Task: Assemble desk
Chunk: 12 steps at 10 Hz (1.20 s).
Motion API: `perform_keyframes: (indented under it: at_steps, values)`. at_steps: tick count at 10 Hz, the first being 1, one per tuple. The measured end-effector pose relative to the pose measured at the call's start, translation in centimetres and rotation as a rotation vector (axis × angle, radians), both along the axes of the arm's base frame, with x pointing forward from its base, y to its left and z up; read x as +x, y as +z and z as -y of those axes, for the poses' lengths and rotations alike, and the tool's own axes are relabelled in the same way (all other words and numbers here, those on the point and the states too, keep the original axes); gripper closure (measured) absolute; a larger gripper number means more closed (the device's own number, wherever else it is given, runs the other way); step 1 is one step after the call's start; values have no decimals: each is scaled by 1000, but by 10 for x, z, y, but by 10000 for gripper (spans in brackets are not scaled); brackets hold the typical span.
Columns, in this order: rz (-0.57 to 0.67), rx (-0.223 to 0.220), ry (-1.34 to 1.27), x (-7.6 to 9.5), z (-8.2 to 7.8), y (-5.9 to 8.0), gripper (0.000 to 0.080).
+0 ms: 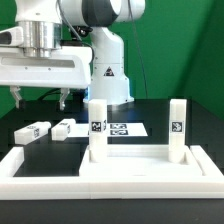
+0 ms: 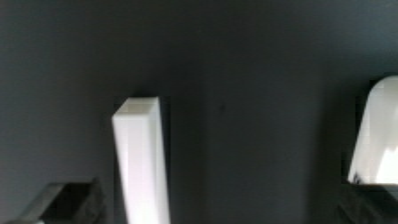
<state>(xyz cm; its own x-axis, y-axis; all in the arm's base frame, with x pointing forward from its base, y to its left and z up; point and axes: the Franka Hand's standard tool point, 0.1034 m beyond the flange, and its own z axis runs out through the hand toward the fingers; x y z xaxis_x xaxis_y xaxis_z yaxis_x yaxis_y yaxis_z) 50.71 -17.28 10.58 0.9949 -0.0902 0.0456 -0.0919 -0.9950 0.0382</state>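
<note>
A white robot arm (image 1: 95,20) stands at the far side of a black table (image 1: 160,118). Nearest the onlooker lies a white rail frame, and just behind its front rail the white desk panel (image 1: 130,165). Two square leg posts stand upright at its far corners, the left upright post (image 1: 97,128) and the right upright post (image 1: 177,128). Beyond the panel, the marker board (image 1: 128,128) lies flat. On the exterior view's left, two loose posts lie side by side on the table, one (image 1: 33,132) further left than the other (image 1: 62,128). The claw (image 1: 43,98) hangs above these two, well left of and behind the panel. Its dark fingers (image 1: 65,99) are spread wide and hold and touch nothing. The blurred wrist view shows a white post (image 2: 139,160) against the dark table.
</note>
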Motion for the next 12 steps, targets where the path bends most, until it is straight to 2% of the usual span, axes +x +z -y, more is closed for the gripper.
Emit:
perform_keyframes:
  at_steps: [2, 3, 4, 6, 7, 8, 9, 10, 12]
  values:
    - [-20, 8, -1, -3, 0, -2, 150]
    - [-119, 50, -16, -17, 2, -10, 150]
    - [-187, 68, -33, -28, 8, -22, 150]
    - [-374, 104, -68, -55, -1, -47, 150]
    - [-436, 118, -73, -61, -5, -54, 150]
    - [-514, 145, -73, -62, -8, -53, 150]
    - [-544, 151, -72, -58, -8, -54, 150]
    - [-621, 176, -75, -65, -11, -54, 150]
    - [-747, 214, -96, -82, -8, -61, 150]
